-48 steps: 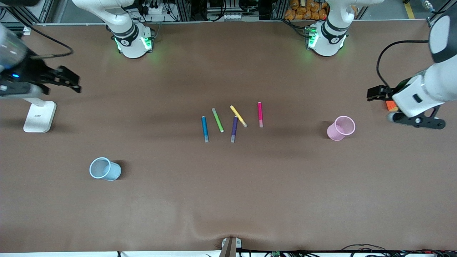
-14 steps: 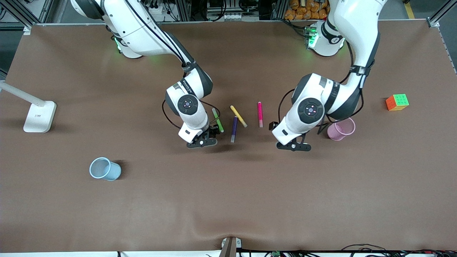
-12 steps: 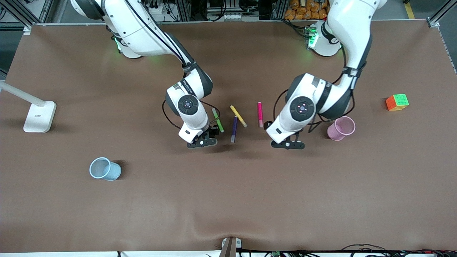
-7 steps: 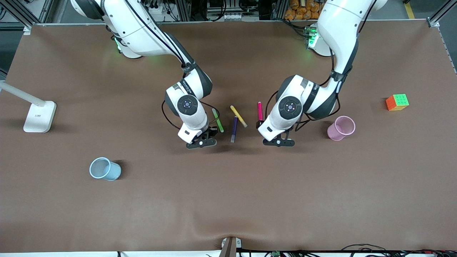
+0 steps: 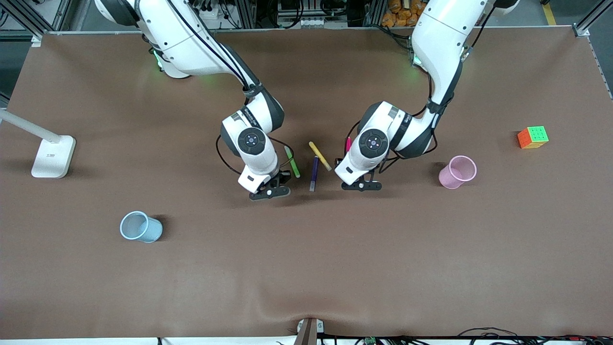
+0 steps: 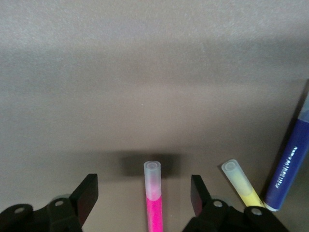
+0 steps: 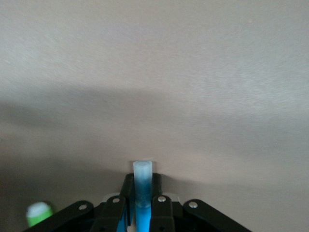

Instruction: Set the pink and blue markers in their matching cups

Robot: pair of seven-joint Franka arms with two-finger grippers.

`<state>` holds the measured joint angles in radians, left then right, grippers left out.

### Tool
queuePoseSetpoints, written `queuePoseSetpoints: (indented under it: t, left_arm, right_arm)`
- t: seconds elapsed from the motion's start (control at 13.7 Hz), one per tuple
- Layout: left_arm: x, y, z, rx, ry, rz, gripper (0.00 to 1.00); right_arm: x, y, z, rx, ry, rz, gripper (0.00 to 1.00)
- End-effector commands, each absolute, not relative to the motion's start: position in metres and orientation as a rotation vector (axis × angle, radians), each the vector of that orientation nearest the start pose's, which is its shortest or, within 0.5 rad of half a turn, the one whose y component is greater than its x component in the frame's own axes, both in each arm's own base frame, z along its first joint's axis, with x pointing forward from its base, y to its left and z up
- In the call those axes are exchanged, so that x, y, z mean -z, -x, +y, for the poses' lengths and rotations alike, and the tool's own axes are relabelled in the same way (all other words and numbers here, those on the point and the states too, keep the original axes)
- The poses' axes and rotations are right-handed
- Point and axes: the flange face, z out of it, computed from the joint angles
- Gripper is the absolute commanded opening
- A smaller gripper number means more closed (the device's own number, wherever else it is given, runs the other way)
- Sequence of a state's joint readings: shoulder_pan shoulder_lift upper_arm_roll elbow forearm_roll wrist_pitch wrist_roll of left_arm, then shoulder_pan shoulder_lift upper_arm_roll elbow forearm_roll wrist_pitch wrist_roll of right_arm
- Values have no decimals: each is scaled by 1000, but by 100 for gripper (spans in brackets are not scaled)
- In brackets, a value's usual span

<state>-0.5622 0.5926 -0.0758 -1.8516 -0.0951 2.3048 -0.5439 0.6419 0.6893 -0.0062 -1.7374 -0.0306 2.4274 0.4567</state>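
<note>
While right fingers (image 7: 118,212) clamp blue marker (image 7: 143,193) | left gripper (image 6: 142,195) straddles pink marker (image 6: 153,203)

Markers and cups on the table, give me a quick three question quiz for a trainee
1. True or false: the right gripper is shut on the blue marker.
2. Which marker lies between the left gripper's open fingers? A) yellow B) pink C) purple
3. Fill in: the cup nearer the front camera is the ___ cup.

Key: 1 true. 2 B, the pink marker. 3 blue; the blue cup lies nearer than the pink cup.
</note>
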Motion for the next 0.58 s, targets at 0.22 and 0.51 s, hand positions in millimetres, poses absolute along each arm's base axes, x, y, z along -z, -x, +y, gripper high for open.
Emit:
queuePoseSetpoints:
  t: [0.22,0.51]
  left_arm:
    - [-174,-495,-376,-253,3156,11,62]
    - [-174,-495,-375,-247,3159,8,13]
  right_arm:
    - [-239,-571,372,-201,3379,-686,0]
    - [-250,-597,318,-388,3285,-1008,0]
